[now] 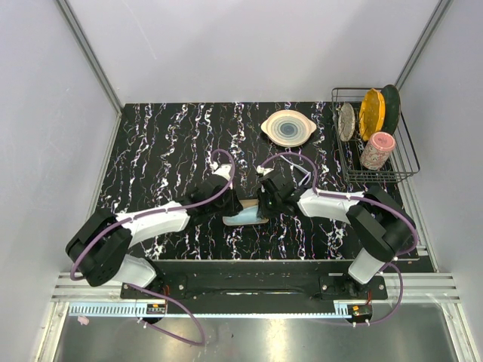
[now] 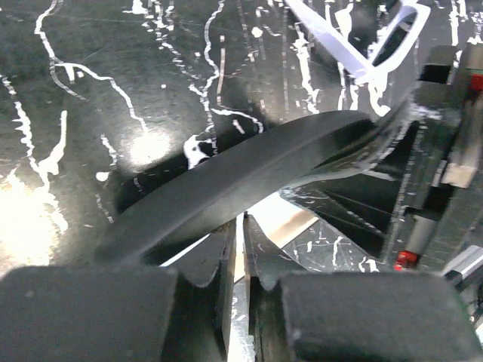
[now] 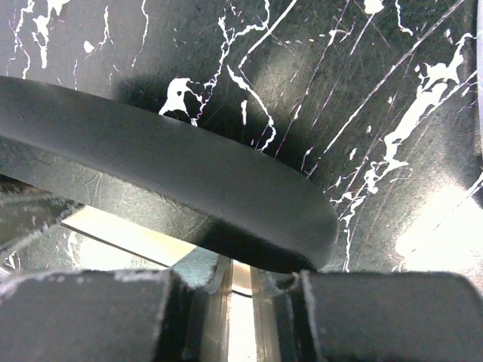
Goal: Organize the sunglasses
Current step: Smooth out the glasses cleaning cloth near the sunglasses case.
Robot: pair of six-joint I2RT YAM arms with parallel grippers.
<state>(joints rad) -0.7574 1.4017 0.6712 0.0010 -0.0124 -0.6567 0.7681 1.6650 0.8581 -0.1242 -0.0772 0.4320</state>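
Note:
The black case (image 1: 243,210) lies open at the middle of the table, its tan lining (image 2: 290,219) showing under the raised curved lid (image 2: 249,170). My left gripper (image 1: 230,202) is nearly shut at the case's left end, fingertips (image 2: 226,249) under the lid. My right gripper (image 1: 266,205) is slightly open at the case's right end, below the lid (image 3: 173,162). The light blue cloth (image 1: 245,218) lies at the case's near side and shows by my right finger (image 3: 202,264). The whitish sunglasses (image 2: 362,41) lie on the table beyond the case, behind my right gripper (image 1: 300,172).
A round patterned plate (image 1: 288,127) sits at the back of the black marbled table (image 1: 166,151). A wire rack (image 1: 373,147) at the back right holds dishes and a pink cup (image 1: 377,149). My right arm's body (image 2: 445,151) shows close in the left wrist view.

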